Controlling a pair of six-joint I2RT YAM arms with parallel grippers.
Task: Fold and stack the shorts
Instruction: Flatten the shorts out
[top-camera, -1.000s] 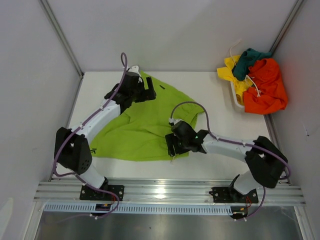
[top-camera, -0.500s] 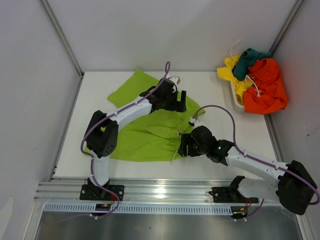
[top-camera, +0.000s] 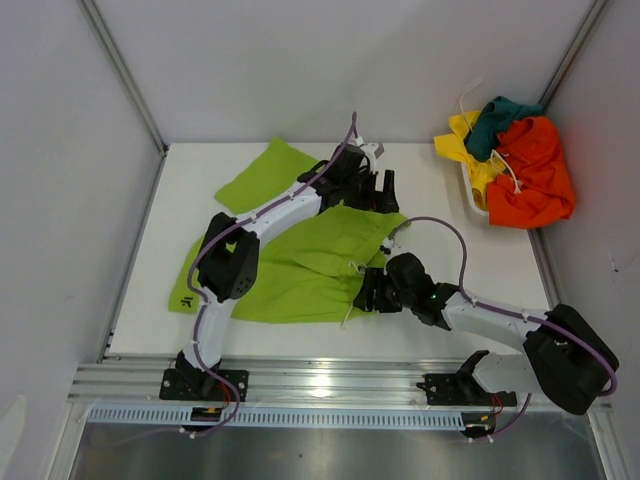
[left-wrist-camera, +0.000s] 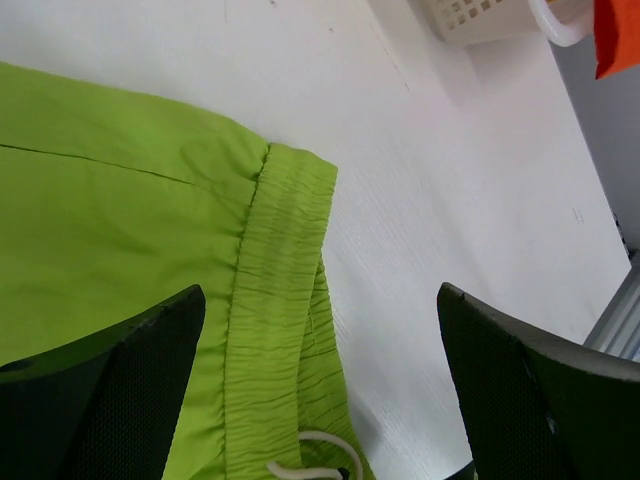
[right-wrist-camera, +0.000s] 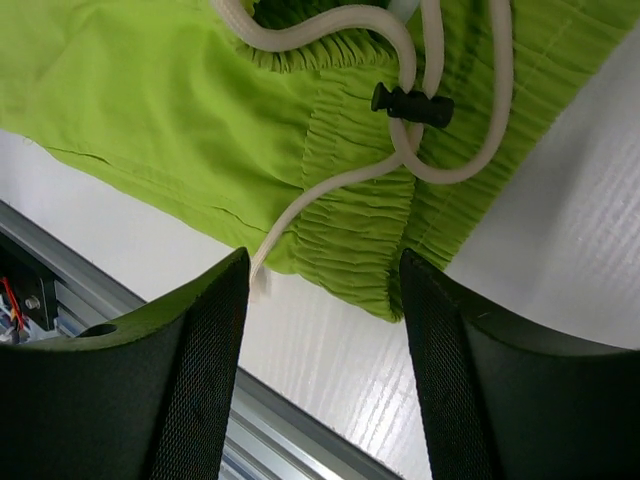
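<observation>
A lime green pair of shorts lies spread flat on the white table, one leg reaching to the far left. My left gripper hovers wide open over the far right corner of its waistband, with nothing between the fingers. A white drawstring loop shows just below. My right gripper is open at the near corner of the waistband, its fingers either side of the elastic. The drawstring's black toggle lies on the cloth. Orange, yellow and dark teal shorts are heaped in the basket.
The white mesh basket stands at the far right corner, against the wall, and its corner shows in the left wrist view. An aluminium rail runs along the table's near edge. Grey walls close in the left, back and right sides.
My left arm has swung from the shorts' far left part to the far right waistband corner, leaving a leg laid out at the far left. My right gripper shifted slightly right and narrowed a little.
</observation>
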